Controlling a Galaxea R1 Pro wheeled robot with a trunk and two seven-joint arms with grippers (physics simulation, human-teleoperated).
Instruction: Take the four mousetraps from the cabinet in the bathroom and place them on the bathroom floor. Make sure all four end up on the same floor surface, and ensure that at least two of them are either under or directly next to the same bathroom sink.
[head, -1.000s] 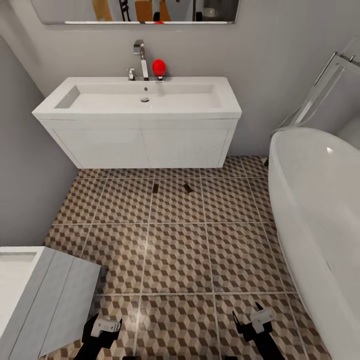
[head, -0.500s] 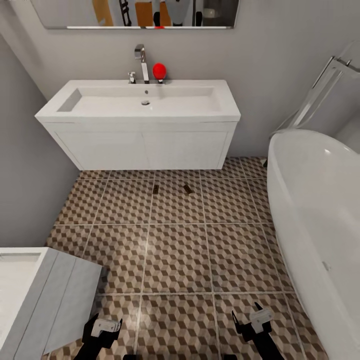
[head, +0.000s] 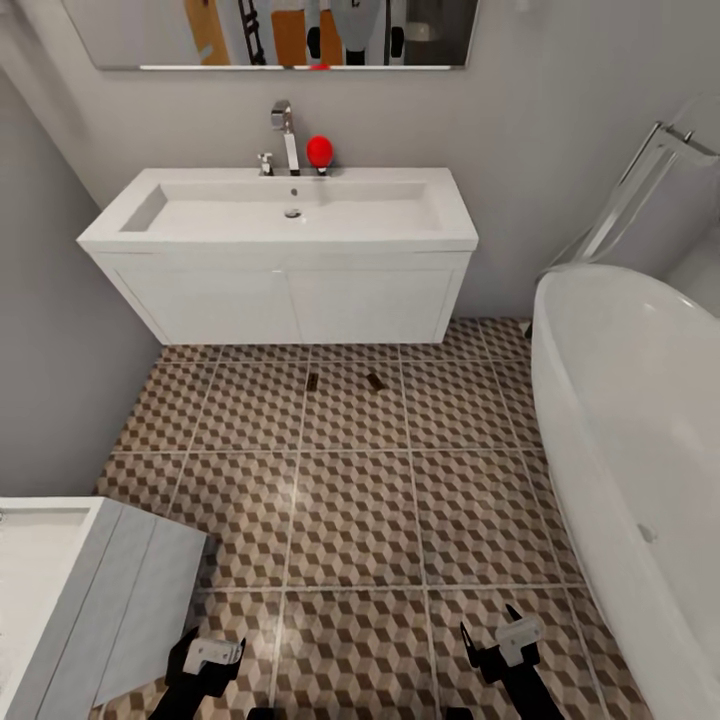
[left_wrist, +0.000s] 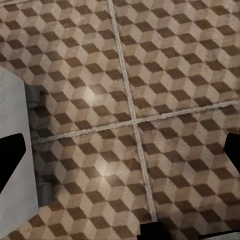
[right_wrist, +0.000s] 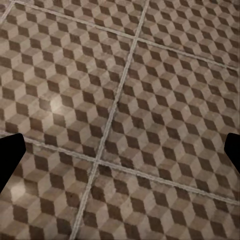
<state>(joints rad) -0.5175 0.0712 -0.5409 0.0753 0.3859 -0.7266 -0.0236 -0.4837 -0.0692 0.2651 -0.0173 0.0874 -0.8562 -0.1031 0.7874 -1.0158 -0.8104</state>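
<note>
Two small brown mousetraps (head: 312, 381) (head: 374, 380) lie on the cube-patterned bathroom floor (head: 350, 500), just in front of the white vanity under the bathroom sink (head: 290, 210). Both grippers hang low at the near edge of the head view, far from the traps. My left gripper (head: 205, 660) is open and empty; in the left wrist view its dark fingertips (left_wrist: 10, 160) stand wide apart over bare tiles. My right gripper (head: 505, 640) is open too, with tiles between its fingertips (right_wrist: 232, 150). The cabinet is out of view.
A white curved bathtub (head: 630, 420) fills the right side. A second white unit (head: 80, 600) juts in at the near left, close to my left arm. A free-standing tub tap with a hose stands behind the tub. A red object (head: 319, 152) sits by the chrome tap (head: 285, 125).
The whole picture has shifted slightly, so the sink sits a little lower and smaller: the camera moved. The mousetraps and both grippers keep their places.
</note>
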